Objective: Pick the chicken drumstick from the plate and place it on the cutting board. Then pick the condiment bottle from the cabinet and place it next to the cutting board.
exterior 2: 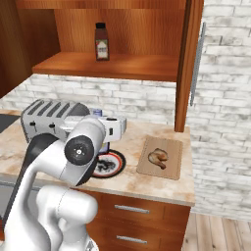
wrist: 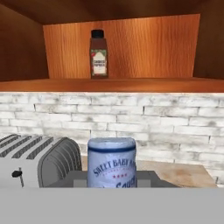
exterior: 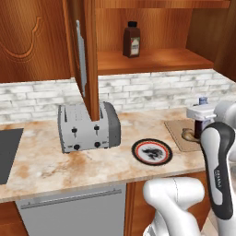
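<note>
Gripper (exterior: pixel 201 120) is clamped on the condiment bottle (wrist: pixel 111 162), holding it upright above the bench (exterior: pixel 46 166), near the board (exterior 2: pixel 160 157). Drumstick (exterior 2: pixel 158 157) lies on the board. Plate (exterior: pixel 152 151) sits beside the toaster (exterior: pixel 87 126). A brown bottle (exterior: pixel 132 40) stands on the cabinet (exterior: pixel 152 60) shelf.

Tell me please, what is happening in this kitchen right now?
The robot arm's gripper is shut on the condiment bottle and holds it low over the counter, near the plate and the toaster. The chicken drumstick already lies on the cutting board, and the plate has no food on it. A taller brown bottle stands on the shelf of the open cabinet.
</note>
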Robot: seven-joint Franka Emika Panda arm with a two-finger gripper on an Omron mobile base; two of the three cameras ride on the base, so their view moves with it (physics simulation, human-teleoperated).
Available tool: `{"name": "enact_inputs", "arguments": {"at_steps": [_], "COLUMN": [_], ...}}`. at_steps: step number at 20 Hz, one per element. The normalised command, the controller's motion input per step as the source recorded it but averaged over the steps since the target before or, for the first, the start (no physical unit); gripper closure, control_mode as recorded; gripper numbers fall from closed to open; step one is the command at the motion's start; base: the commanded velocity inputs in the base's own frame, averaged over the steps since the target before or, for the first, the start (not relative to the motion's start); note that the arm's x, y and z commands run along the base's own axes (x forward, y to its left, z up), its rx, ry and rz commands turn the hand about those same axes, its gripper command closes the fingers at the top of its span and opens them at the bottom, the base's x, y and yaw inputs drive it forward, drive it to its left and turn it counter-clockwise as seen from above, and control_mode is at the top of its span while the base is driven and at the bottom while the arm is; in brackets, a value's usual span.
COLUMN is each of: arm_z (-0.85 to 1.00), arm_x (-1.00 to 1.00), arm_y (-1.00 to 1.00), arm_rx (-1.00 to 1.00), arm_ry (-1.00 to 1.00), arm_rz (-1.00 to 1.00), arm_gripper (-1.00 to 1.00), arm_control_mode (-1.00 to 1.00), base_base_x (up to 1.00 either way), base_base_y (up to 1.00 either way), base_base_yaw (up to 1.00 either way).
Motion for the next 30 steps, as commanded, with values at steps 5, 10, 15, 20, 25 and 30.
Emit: {"name": "enact_inputs", "arguments": {"at_steps": [5,10,15,20,25,30], "arm_z": [-0.45,-0.55,-0.58,-0.57,-0.46,-0.35], "arm_x": [0.0,0.0,0.0,0.0,0.0,0.02], "arm_y": [0.0,0.0,0.0,0.0,0.0,0.0], "arm_rx": [0.0,0.0,0.0,0.0,0.01,0.03], "arm_ry": [-0.12,-0.15,-0.18,-0.17,-0.13,-0.08], "arm_rz": [0.03,0.04,0.05,0.06,0.06,0.05], "arm_gripper": [1.0,1.0,1.0,1.0,1.0,1.0], "arm_control_mode": [-1.0,-1.0,-1.0,-1.0,-1.0,-1.0], "base_base_x": [0.0,0.0,0.0,0.0,0.0,0.0], "base_base_y": [0.0,0.0,0.0,0.0,0.0,0.0], "base_base_yaw": [0.0,0.0,0.0,0.0,0.0,0.0]}}
